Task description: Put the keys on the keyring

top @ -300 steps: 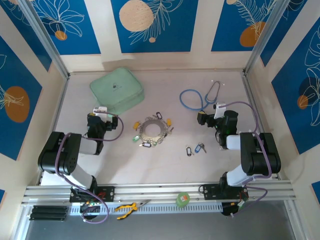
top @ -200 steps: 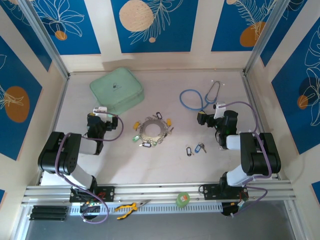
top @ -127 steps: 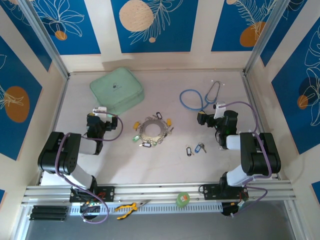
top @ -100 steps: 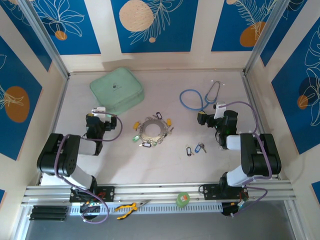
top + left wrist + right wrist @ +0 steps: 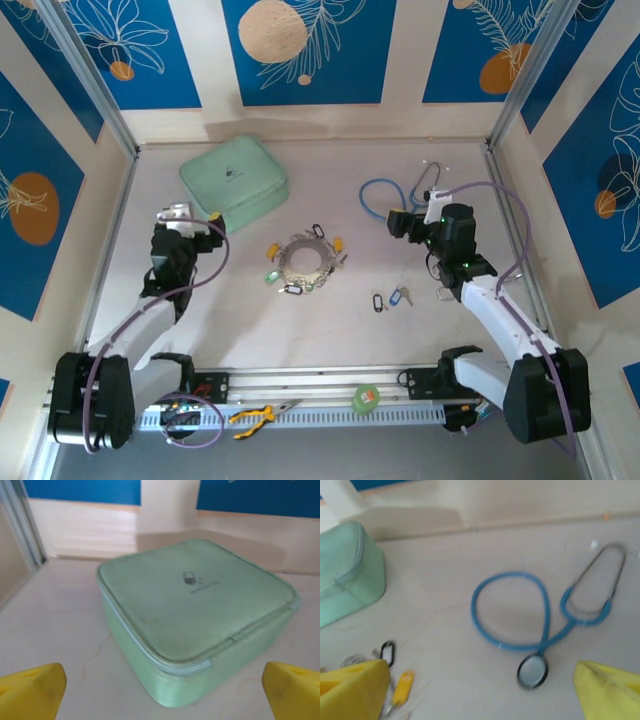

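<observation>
Pre-grasp step: left gripper (image 5: 200, 228) and right gripper (image 5: 398, 222) both wide open, empty. Next, right must pinch loose blue- and black-tagged metal keys (image 5: 397, 296) near scalloped silvery keyring (image 5: 305, 262).

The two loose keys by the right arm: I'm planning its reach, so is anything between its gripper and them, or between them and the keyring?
Nothing visible does. Bare table lies between the open right gripper and the two loose keys, and between them and the keyring. The stethoscope lies beyond the gripper, off both paths.
</observation>
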`<state>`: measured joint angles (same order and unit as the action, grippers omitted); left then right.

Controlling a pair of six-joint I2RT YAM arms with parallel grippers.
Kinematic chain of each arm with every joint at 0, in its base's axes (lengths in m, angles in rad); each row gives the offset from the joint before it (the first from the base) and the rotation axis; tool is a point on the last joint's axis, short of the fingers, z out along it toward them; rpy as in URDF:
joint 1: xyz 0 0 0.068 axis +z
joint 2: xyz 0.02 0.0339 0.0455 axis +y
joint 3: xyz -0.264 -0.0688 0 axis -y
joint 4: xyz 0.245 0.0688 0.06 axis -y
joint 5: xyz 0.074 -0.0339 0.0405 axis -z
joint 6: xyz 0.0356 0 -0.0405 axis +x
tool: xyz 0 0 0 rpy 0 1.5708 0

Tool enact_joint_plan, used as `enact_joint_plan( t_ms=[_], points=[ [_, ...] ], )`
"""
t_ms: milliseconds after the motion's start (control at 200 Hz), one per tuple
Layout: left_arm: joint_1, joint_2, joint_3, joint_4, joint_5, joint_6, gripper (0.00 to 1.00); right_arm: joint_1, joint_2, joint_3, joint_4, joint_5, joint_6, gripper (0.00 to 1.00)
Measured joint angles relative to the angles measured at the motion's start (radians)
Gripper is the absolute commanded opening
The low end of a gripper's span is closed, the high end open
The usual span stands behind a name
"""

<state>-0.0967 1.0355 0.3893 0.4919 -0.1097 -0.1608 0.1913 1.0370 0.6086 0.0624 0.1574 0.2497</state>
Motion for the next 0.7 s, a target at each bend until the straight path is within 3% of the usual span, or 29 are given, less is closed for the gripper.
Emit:
enact_joint_plan(
  t_ms=[205, 375, 515, 700],
  points=[
    [-0.058, -0.055, 0.000, -0.161, 0.093, -0.151, 0.97, 0.148, -0.005, 0.034, -0.241, 0.002, 0.130, 0.89],
    [-0.225, -0.064, 0.000, -0.297, 0.105, -0.236, 0.96, 0.301, 0.076, 0.152, -0.379, 0.015, 0.171, 0.80],
    [-0.340, -0.066, 0.000, -0.373, 0.100, -0.306, 0.92, 0.380, 0.188, 0.236, -0.462, 0.030, 0.195, 0.71],
    [-0.433, -0.055, -0.003, -0.411, 0.070, -0.412, 0.89, 0.470, 0.352, 0.329, -0.550, 0.050, 0.215, 0.50]
  ],
)
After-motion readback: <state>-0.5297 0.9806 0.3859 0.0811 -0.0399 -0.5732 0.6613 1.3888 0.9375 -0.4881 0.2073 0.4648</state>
